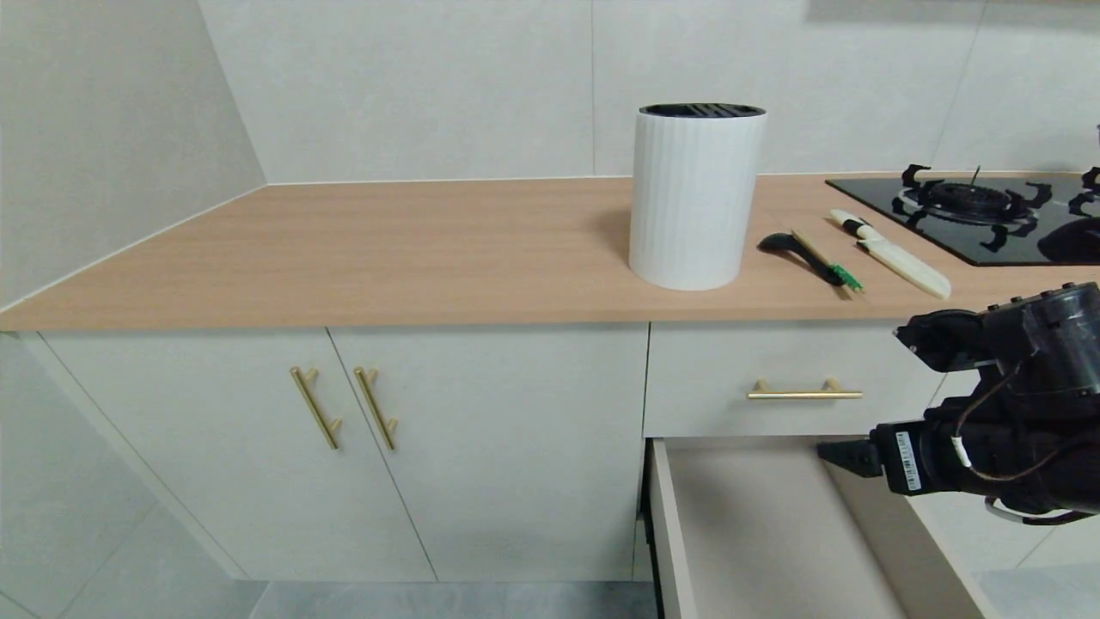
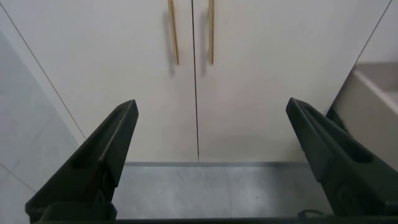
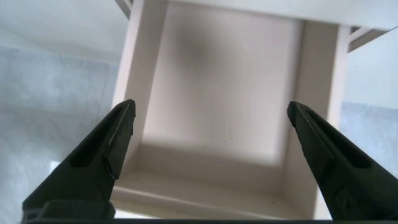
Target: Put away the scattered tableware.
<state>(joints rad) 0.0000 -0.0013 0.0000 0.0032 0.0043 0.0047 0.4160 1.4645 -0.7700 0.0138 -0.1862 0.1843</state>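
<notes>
On the wooden counter (image 1: 387,249) stands a white ribbed knife block (image 1: 696,198). To its right lie a black spoon (image 1: 791,247), chopsticks (image 1: 827,261) with a green end, and a white knife (image 1: 894,254). Below them a drawer (image 1: 756,533) stands pulled out, with a bare bottom. My right arm (image 1: 988,447) hangs over the drawer's right side. Its gripper (image 3: 210,107) is open above the drawer's inside (image 3: 217,74), holding nothing. My left gripper (image 2: 211,109) is open low down, facing the cabinet doors (image 2: 249,93), with nothing between its fingers.
A black gas hob (image 1: 971,211) fills the counter's far right. Above the open drawer is a shut drawer with a gold handle (image 1: 803,393). Two cabinet doors with gold handles (image 1: 344,408) sit to the left. Tiled walls close the back and left.
</notes>
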